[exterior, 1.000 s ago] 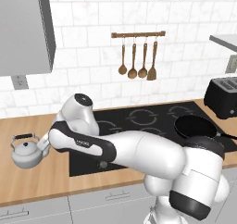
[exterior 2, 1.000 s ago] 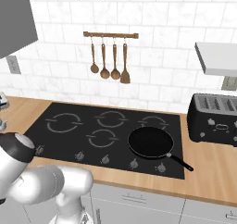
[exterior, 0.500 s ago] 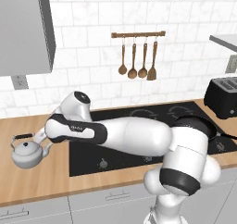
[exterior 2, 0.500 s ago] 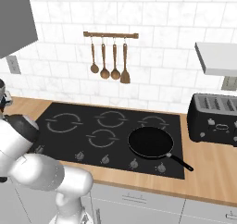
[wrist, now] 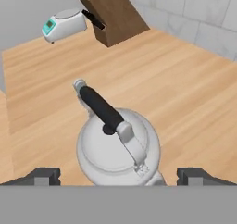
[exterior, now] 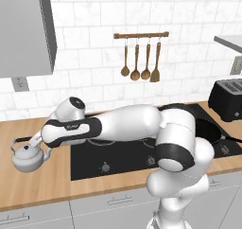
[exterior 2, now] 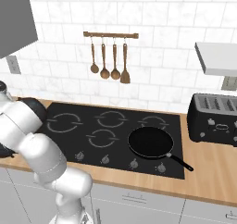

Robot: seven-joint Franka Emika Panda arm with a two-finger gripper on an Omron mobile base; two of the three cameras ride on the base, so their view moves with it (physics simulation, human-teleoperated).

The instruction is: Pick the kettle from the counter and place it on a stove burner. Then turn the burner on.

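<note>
Squat metal kettle [wrist: 118,146], seemingly wood-grain counter [wrist: 185,93]

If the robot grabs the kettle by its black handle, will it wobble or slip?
The kettle looks like stiff metal, so it probably won't bend. Held by the thin arched handle, it may swing a bit. Its squat, wide body should sit steadily on the counter. The gripper stands open around it.
</note>
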